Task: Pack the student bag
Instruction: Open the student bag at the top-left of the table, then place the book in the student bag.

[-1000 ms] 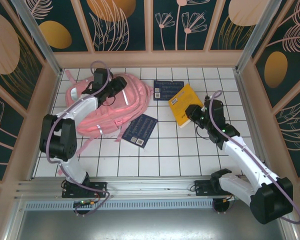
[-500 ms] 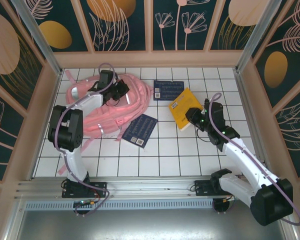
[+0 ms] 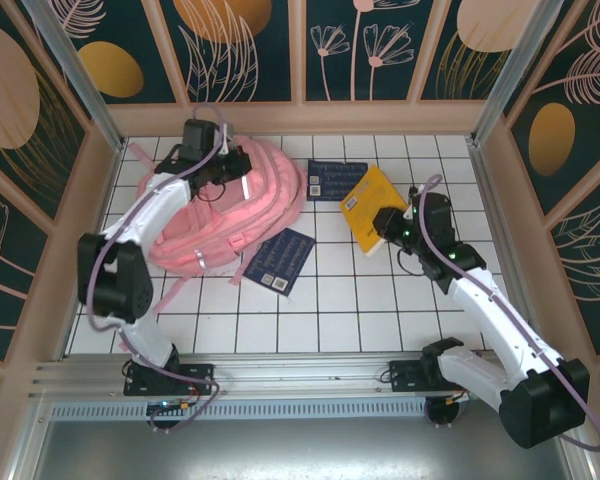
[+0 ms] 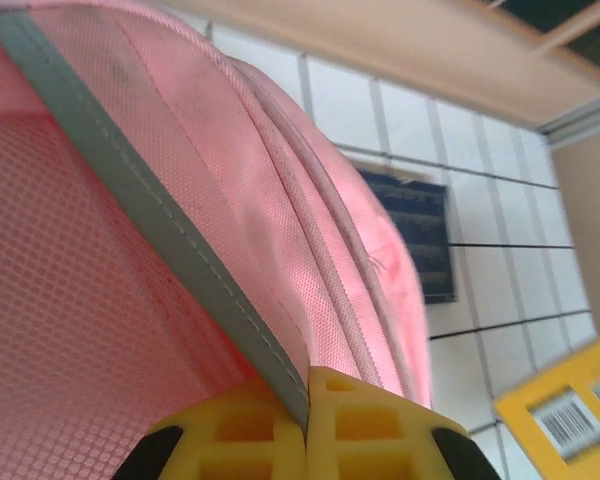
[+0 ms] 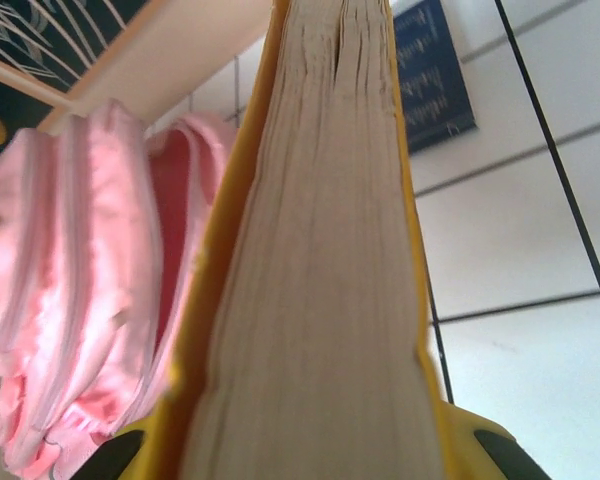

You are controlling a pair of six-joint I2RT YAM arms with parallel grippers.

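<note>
The student bag, big and pink, lies at the back left of the tiled table. My left gripper is shut on the stripe on its front panel and holds the opening up. In the left wrist view the yellow jaws pinch the bag's silvery stripe together with pink fabric. My right gripper is shut on a thick yellow book, which tilts up off the table. Its page edge runs between the jaws, with the bag's open mouth to the left beyond it.
Two dark blue booklets lie flat: one at the back between the bag and the yellow book, one in front of the bag. Pink straps trail toward the near left. Wooden walls close in the table.
My left gripper closed on the stripe on the bag's front panel and drew it up and toward the back wall, raising the opening. My right gripper tilted the yellow book up a little.
</note>
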